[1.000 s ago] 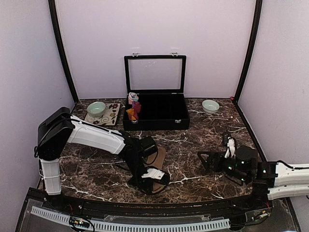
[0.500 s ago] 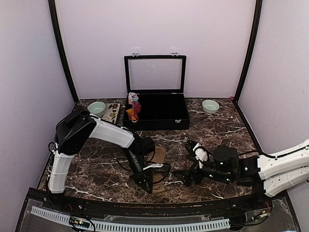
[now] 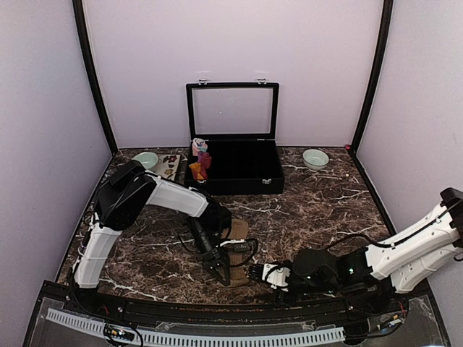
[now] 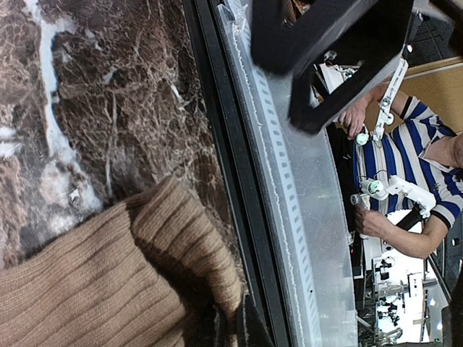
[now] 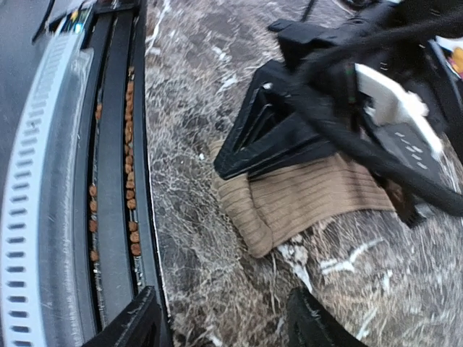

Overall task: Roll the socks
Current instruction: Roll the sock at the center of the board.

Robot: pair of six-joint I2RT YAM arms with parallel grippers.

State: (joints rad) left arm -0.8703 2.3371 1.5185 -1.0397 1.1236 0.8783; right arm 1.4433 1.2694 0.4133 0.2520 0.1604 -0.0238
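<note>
A tan-brown ribbed sock [image 3: 235,240] lies flat on the marble near the front edge, its near end folded over [image 4: 181,238]. My left gripper [image 3: 221,273] presses down on that near end, shut on the fold, its dark fingertips [image 4: 249,329] pinching the fabric. My right gripper [image 3: 259,273] hovers low just right of the sock, open, with bare marble between its fingers [image 5: 137,325]. In the right wrist view the sock [image 5: 304,195] lies ahead of the right gripper [image 5: 224,318], under the left gripper's black body [image 5: 275,137]. A red-maroon and orange sock bundle [image 3: 198,169] sits at the box's left end.
A black compartment box [image 3: 233,173] with its lid raised stands at the back centre. A green bowl [image 3: 145,160] and a patterned tray [image 3: 169,166] are at the back left, a pale bowl [image 3: 315,158] at the back right. The table's front rail [image 3: 217,307] is close behind both grippers.
My right arm swept left along the front edge until its gripper is next to the sock. The left gripper barely moved, staying on the sock's near end.
</note>
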